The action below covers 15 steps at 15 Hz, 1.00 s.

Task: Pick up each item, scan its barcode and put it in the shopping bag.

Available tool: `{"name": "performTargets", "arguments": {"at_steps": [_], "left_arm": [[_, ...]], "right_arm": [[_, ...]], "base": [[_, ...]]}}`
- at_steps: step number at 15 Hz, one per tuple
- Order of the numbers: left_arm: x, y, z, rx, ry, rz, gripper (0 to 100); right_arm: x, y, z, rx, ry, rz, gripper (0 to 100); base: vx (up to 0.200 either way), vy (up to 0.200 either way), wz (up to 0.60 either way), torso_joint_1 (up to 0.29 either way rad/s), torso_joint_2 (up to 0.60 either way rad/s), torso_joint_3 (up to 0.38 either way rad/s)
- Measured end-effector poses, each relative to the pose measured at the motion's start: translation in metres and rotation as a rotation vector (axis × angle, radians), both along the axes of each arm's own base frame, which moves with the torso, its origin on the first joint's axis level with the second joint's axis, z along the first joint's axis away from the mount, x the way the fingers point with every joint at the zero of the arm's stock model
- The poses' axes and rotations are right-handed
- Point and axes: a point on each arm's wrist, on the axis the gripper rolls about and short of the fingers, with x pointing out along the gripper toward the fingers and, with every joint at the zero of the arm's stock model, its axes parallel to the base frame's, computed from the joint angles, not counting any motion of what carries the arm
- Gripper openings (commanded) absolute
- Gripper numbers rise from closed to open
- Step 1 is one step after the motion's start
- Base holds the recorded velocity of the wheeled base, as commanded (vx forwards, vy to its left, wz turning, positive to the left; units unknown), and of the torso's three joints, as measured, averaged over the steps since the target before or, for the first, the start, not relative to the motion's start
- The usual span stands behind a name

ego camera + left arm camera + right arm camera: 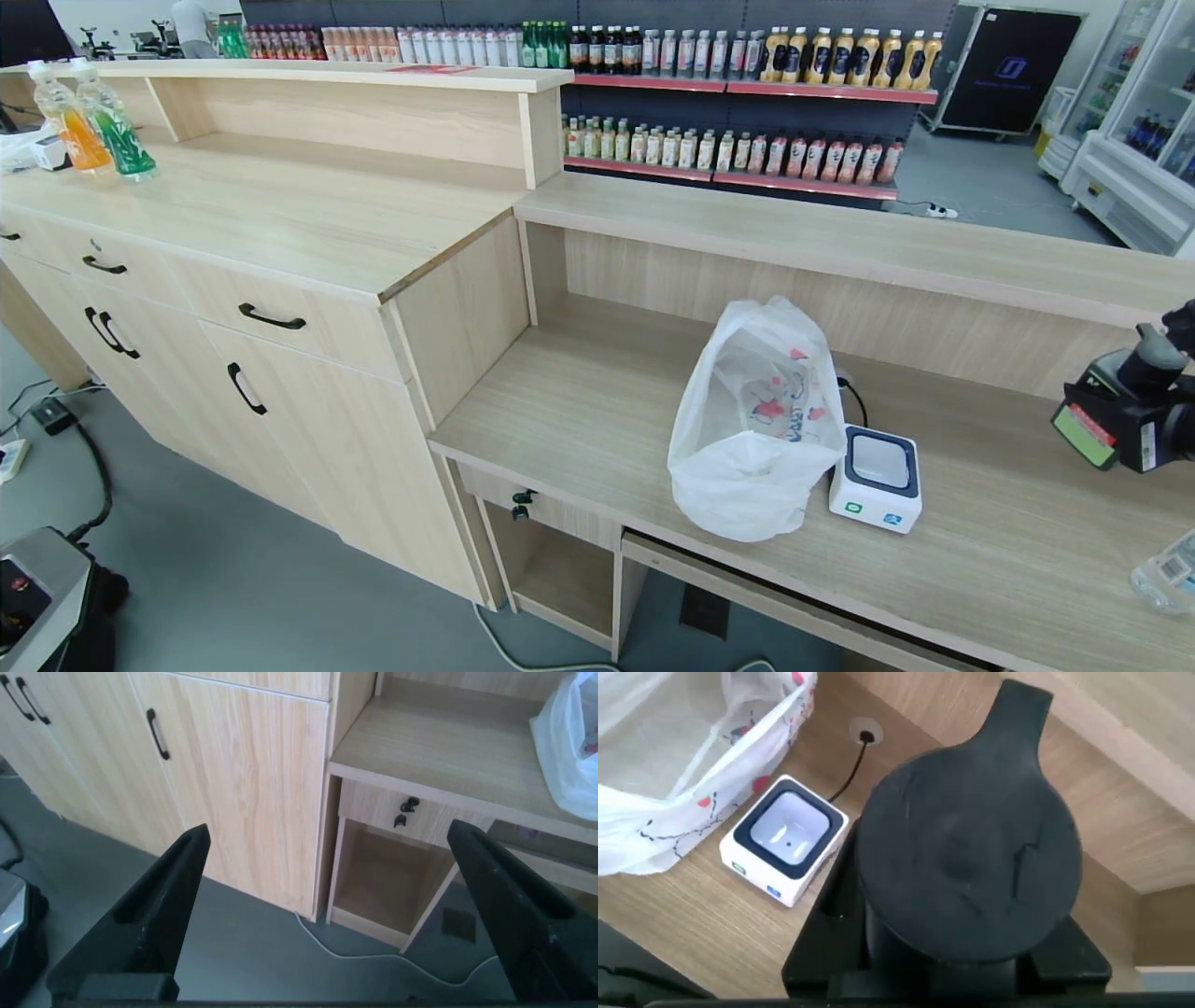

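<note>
My left gripper (pixel 329 829) hung wide open; the right gripper (pixel 966 859) was closed on something. I reckoned the bottle (pixel 1167 571) wanted a barcode-outward grasp.

Thin plastic bag (pixel 752 448), matt wood counter (pixel 1013 546)

Right up front, a big black round object (pixel 971 859) with a blunt tab jutting from its edge; what it is, I can't tell. Past it lies the pale wooden tabletop (pixel 691 896). There's the scanner (pixel 785 838), a white box with a dark-rimmed glass window facing up and small coloured marks on its side. A black cable (pixel 852 770) runs from behind it to a hole (pixel 867 736) in the tabletop. The white shopping bag (pixel 682 765), printed in red, stands just beside the scanner.
</note>
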Motion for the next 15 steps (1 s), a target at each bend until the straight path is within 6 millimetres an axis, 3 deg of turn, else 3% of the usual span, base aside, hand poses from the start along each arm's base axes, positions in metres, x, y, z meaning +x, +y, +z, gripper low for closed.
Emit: {"name": "performTargets", "arguments": {"at_steps": [2,4,7,12,15], "left_arm": [[0.0,0.0,0.0,0.0,0.0,0.0,100],[0.0,0.0,0.0,0.0,0.0,0.0,100],[0.0,0.0,0.0,0.0,0.0,0.0,100],[0.0,0.0,0.0,0.0,0.0,0.0,100],[0.0,0.0,0.0,0.0,0.0,0.001,100]], "right_arm": [[0.003,0.005,0.006,-0.008,-0.052,0.022,0],[0.014,0.008,0.008,0.01,-0.093,0.044,0],[0.05,0.015,-0.005,0.078,-0.091,0.099,0],[0.105,0.04,-0.064,0.144,-0.001,0.203,0],[0.122,0.054,-0.1,0.163,0.081,0.245,0]], "base": [[0.0,0.0,0.6,0.0,0.0,0.002],[0.0,0.0,0.0,0.0,0.0,0.0],[0.0,0.0,0.0,0.0,0.0,0.0],[0.0,0.0,0.0,0.0,0.0,0.0],[0.0,0.0,0.0,0.0,0.0,0.0]]}}
